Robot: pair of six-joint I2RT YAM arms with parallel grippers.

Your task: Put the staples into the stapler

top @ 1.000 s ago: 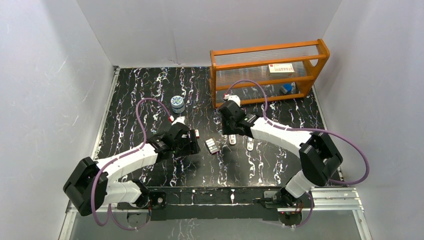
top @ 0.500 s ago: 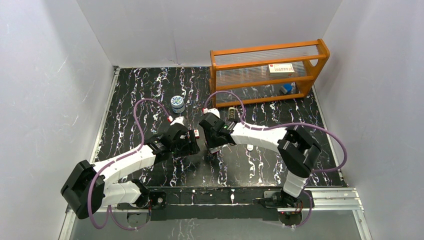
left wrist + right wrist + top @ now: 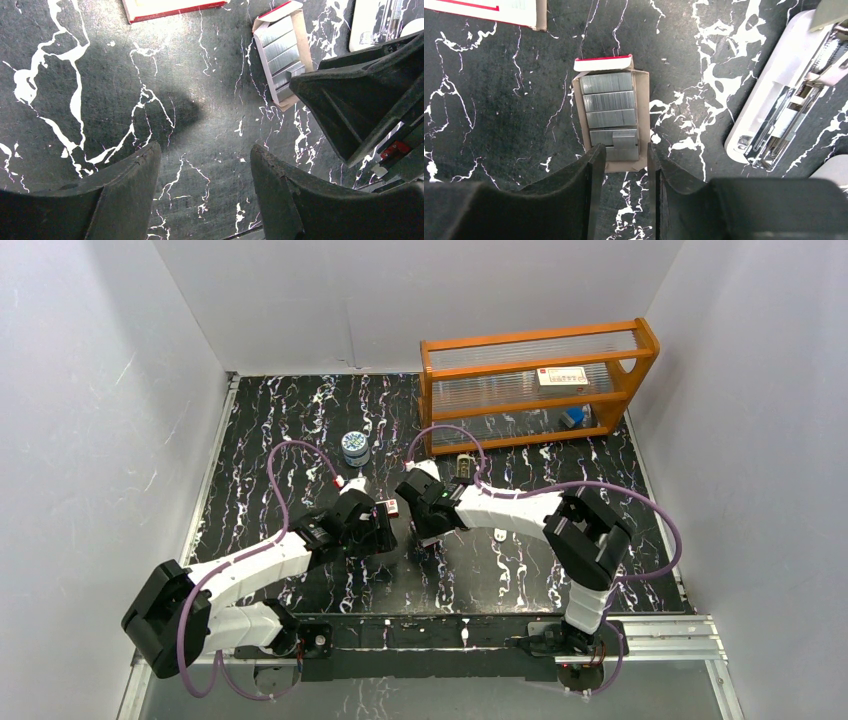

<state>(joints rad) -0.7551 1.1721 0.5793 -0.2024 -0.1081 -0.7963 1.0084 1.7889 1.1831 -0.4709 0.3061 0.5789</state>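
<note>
The staples (image 3: 609, 117) are silver-grey strips lying in an open cardboard tray with a red-and-white flap. My right gripper (image 3: 623, 151) is open, with a narrow gap. It hovers over the near end of the tray with its fingertips either side, holding nothing. The stapler (image 3: 784, 115) lies open to the right of the tray, its metal channel showing. My left gripper (image 3: 205, 155) is open and empty over bare table. From there the staples (image 3: 282, 60) lie to its upper right, partly under the right gripper. From above, the right gripper (image 3: 425, 530) hides the staples.
A red-and-white box (image 3: 392, 507) lies between the two grippers, and its edge shows in both wrist views (image 3: 170, 6) (image 3: 489, 10). A round blue-and-white tin (image 3: 354, 447) stands at the back left. An orange shelf rack (image 3: 540, 340) stands at the back right.
My right arm has swung left from beside the stapler to over the staple tray, most of it in the first half second. The left arm has barely moved.
</note>
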